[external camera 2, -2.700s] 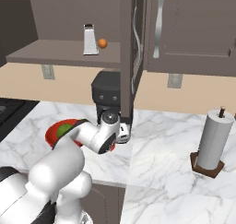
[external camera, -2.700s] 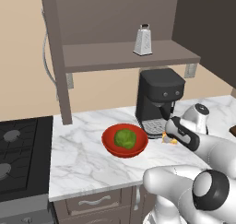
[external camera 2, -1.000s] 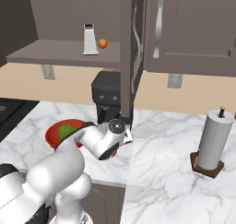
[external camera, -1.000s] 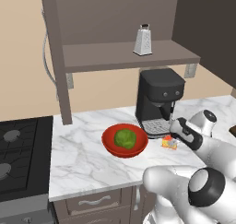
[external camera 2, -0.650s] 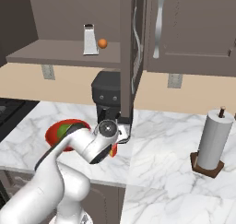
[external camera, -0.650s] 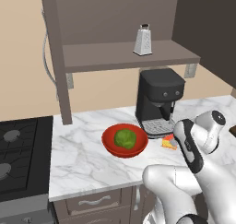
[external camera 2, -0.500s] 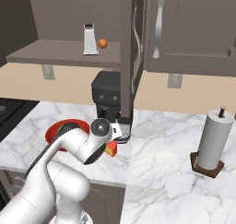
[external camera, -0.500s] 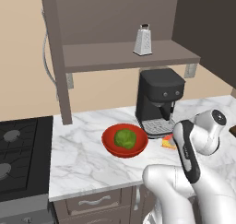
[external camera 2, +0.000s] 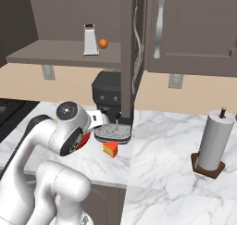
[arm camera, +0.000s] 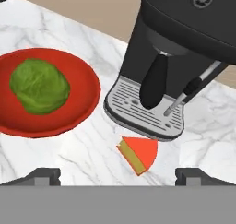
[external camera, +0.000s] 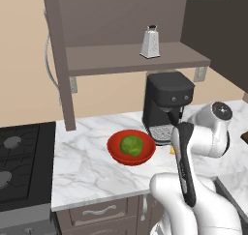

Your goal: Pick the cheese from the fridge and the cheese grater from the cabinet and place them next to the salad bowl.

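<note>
The cabinet [external camera: 126, 60] spans the wall above the marble counter [external camera: 87, 166], and the cheese grater [external camera: 150, 42] stands upright on its shelf, untouched; the right base view adds a small orange ball [external camera 2: 103, 43] just beside the grater, which the left base view hides behind it. Below sits the black coffee machine [external camera: 167, 106], and the hand view catches a small cup emblem on its top (no lettering I can read anywhere). The right base view alone brings in the paper towel roll [external camera 2: 214, 141] on its dark stand, well off to the right, while the left base view gives more of the black stove [external camera: 22, 166] at the counter's left end. The salad bowl [arm camera: 83, 87] sits left of the machine's drip tray, green ball inside. The cheese [arm camera: 138, 155] lies on the marble just in front of the drip tray and near the bowl's rim, touching neither. The gripper [arm camera: 117, 174] hangs above the wedge, fingers spread wide either side and holding nothing; a second ago the arm lay lower over the counter, and now its wrist has swung up and back, the wedge staying where it lay.
</note>
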